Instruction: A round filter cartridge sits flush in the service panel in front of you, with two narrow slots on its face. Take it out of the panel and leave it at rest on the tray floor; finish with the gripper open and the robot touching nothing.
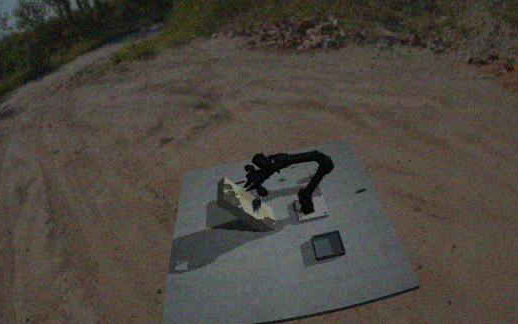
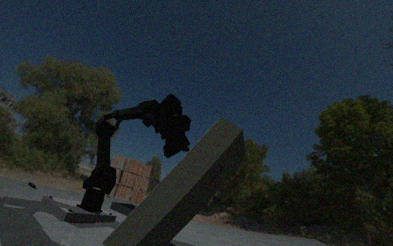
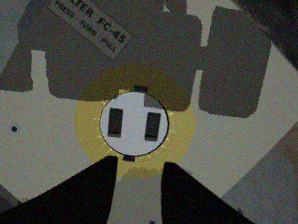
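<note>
The round filter cartridge (image 3: 135, 113) has a white face with two dark narrow slots. It sits flush in the sloping white service panel (image 3: 40, 156) (image 1: 241, 201) (image 2: 190, 178), inside a yellow ring (image 3: 87, 123). My gripper (image 3: 140, 169) (image 1: 257, 192) (image 2: 173, 149) hovers just above the panel face, pointing at the cartridge. Its fingers are drawn close together with a small gap and nothing between them. They do not touch the cartridge. The arm's shadow falls across the upper panel.
A small dark square tray (image 1: 315, 247) lies on the grey board to the right front of the panel, near the arm's base (image 1: 311, 209). A printed filter label (image 3: 93, 19) sits above the cartridge. Sand surrounds the board.
</note>
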You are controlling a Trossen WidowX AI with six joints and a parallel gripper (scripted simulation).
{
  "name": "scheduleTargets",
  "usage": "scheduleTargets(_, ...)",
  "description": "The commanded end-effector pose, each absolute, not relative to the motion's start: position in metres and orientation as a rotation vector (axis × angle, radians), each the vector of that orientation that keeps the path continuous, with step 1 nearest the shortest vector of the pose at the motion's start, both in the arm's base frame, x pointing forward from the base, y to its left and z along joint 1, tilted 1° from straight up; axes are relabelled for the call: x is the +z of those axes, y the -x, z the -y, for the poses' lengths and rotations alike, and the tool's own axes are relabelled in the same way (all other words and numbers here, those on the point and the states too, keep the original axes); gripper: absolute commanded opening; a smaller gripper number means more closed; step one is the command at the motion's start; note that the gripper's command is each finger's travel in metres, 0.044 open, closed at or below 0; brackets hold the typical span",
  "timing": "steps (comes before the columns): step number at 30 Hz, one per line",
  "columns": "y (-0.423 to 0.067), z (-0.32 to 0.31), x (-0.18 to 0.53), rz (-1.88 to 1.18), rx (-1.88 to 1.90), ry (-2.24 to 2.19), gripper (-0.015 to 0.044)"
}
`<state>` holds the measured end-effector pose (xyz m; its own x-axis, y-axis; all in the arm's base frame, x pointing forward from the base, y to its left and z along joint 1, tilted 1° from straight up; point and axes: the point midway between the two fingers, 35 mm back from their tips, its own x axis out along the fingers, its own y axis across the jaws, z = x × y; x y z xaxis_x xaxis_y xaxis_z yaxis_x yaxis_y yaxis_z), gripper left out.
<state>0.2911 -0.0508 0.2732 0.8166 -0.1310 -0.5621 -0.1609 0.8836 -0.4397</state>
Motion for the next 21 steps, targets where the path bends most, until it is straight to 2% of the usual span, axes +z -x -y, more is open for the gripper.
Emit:
scheduleTargets(1, -0.289, 0.049, 0.270, -0.626, 0.029, 0.500, 0.0092)
scheduleTargets(21, -0.312, 0.052, 0.256, -0.625, 0.028, 0.500, 0.0092)
